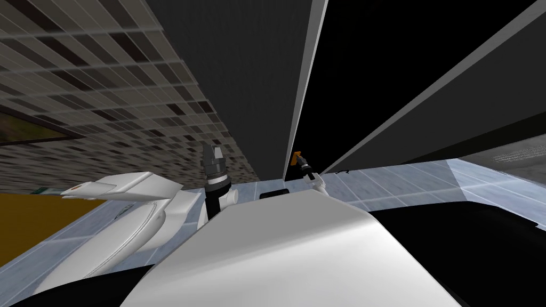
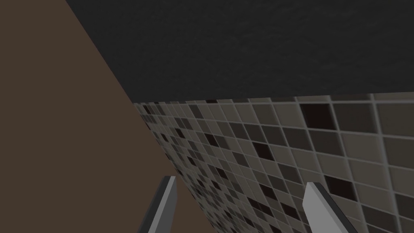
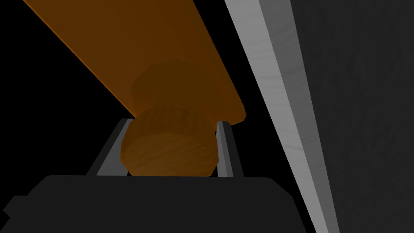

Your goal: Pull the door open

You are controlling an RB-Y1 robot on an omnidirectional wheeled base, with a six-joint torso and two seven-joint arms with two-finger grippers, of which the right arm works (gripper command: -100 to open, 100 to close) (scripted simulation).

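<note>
While our right tool (image 3: pixel 172 124) is closed around the round orange-brown knob (image 3: pixel 167 151), its two fingers (image 3: pixel 224 147) press the knob's opposite sides, and the knob sits deep between them, close to the tool's dark body. The knob stands out from an orange plate (image 3: pixel 133 48), whose flat face runs away from the tool at a slant. Just beside the door's edge we see a light grey frame strip (image 3: pixel 279 81), and past that a dark grey wall (image 3: pixel 364 121). In the head view the plate shows as a narrow orange sliver at the foot of the frame strip, ahead of us and slightly to our right. The right tool reaches up to it above the pale tiled floor (image 1: pixel 405 181). A black area (image 1: pixel 400 64) spreads to the right of the frame strip. Our left tool (image 2: pixel 240 182) is raised in front of us, to the left of the door and well apart from it, before the mosaic-tiled wall (image 1: pixel 106 80). Its fingers stand wide apart and hold nothing.
</note>
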